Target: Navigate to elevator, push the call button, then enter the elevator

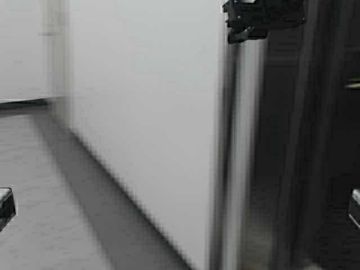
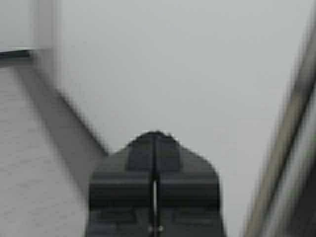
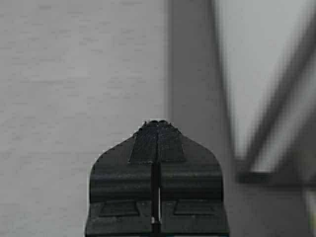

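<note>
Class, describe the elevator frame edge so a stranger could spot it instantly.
Start at the big pale wall filling the middle of the high view. At its right end runs a tall shiny steel strip, the elevator frame. Unlike the matte wall, it gleams, with darkness beyond it.

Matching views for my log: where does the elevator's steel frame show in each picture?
High view: elevator frame, an upright strip right of centre.
Left wrist view: slanted along the right edge.
Right wrist view: slanted on the right side.
Shared landmark: the white wall beside the frame.

Wall (image 1: 140, 112) on the left, elevator (image 1: 304, 157) just right.
</note>
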Motion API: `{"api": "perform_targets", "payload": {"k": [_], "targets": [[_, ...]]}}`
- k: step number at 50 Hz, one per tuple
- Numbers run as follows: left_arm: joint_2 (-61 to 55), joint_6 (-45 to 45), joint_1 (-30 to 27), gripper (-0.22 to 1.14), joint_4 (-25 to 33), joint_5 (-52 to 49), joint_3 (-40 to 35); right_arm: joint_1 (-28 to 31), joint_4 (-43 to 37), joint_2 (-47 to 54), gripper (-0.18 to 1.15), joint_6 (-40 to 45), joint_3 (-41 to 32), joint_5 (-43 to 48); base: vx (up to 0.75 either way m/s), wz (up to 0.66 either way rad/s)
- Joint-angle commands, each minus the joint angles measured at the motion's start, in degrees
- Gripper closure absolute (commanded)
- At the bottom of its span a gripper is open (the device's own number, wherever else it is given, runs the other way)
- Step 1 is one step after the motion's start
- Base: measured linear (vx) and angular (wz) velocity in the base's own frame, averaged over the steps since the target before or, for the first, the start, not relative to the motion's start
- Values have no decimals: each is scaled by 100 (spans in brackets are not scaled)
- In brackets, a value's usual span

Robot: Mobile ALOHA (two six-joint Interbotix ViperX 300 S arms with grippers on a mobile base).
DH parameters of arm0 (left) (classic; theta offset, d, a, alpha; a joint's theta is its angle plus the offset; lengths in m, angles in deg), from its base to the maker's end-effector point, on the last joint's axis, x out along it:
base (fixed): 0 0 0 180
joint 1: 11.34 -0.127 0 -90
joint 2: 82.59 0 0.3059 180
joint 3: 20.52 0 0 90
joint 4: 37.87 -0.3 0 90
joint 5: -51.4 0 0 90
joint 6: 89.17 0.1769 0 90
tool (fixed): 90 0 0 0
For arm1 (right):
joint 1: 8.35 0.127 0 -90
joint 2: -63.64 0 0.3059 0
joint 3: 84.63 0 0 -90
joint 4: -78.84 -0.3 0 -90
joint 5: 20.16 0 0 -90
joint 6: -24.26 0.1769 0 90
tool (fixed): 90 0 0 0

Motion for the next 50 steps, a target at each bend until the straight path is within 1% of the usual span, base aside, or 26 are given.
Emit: {"api": "perform_targets", "payload": {"k": [1, 7, 15, 40, 50], "targets": [[26, -26, 53, 89, 0, 44, -26, 0, -18, -62, 91, 18, -193, 88, 51, -80], [0, 18, 308, 89, -70, 44, -79, 18, -26, -62, 91, 18, -255, 97, 52, -80], [-26, 0, 483, 89, -211, 44, -70, 62, -141, -62, 91, 9, -220, 114, 51, -68], [70, -35, 492, 89, -193, 53, -35, 62, -141, -53, 91, -9, -246, 132, 48, -56], [378, -88, 492, 89, -176, 35, 88, 62, -141, -44, 91, 0, -255, 264, 47, -64]]}}
